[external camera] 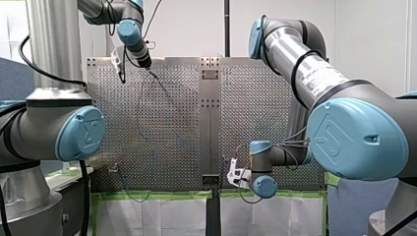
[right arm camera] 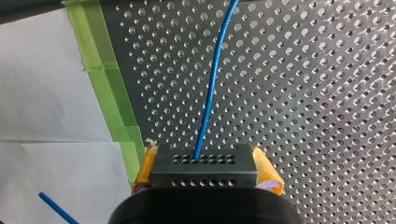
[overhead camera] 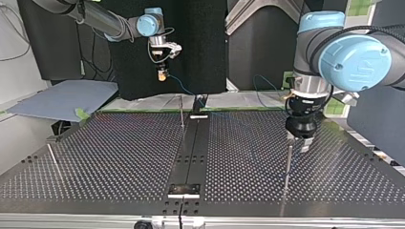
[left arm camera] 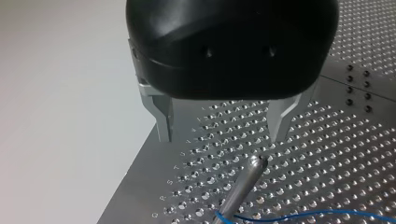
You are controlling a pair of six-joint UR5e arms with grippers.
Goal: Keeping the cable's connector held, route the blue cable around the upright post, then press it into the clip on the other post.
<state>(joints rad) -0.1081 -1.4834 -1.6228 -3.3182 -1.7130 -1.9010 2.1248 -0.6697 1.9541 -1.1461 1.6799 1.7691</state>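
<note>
Holding connector pinched between right gripper fingers; left gripper fingers spread, just above upright post tip. Blue cable out across tabletop, meeting post low down. Keep pinch firm, cable low, taut. Mind spread fingers near post; green tape at edge; clip not made out.

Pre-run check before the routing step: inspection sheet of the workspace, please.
Surface: perforated table, bare metal.
Job's things: blue cable leaves the connector and meets the upright post low down; clip not made out.
Clutter: nothing seen.
Grippers: left gripper, jaws open, above the post's tip; right gripper, yellow pads, shut on the connector.
Cables: black cable hangs by my left arm's base.
Surroundings: green tape along the table's edge; grey-blue panel at the top view's left.
</note>
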